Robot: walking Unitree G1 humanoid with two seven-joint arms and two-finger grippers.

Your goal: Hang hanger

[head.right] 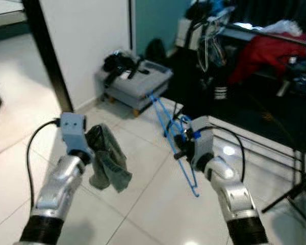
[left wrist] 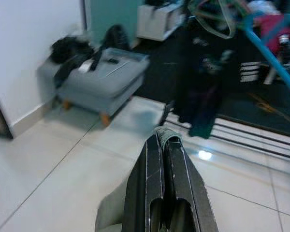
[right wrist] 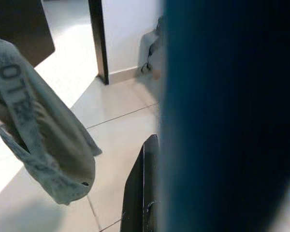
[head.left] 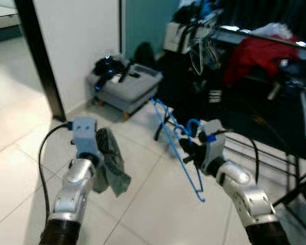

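The right pincer is clamped on the blue hanger, holding it near the hook so the frame slants across the space between the two arms, one end pointing up toward the grey footstool and the other hanging low over the tiled floor. The left pincer has its fingers pressed narrow on a grey-green cloth, which droops beside the left arm. Ahead, past the edge of the tiles, stands a dark clothes rack with garments and other hangers, and a red garment lies over it.

The hanger is in hand but well short of the rail, so the job is at the carrying stage. The main risk, as I judge it, is the long free end: it juts out low and could catch on the footstool or on the rack's lower bars as the robot nears, twisting the hanger in the grip. The rail looks crowded at one end, so the hook may snag other hangers rather than the rail. The dangling cloth could also tangle with the frame if the arms draw together.
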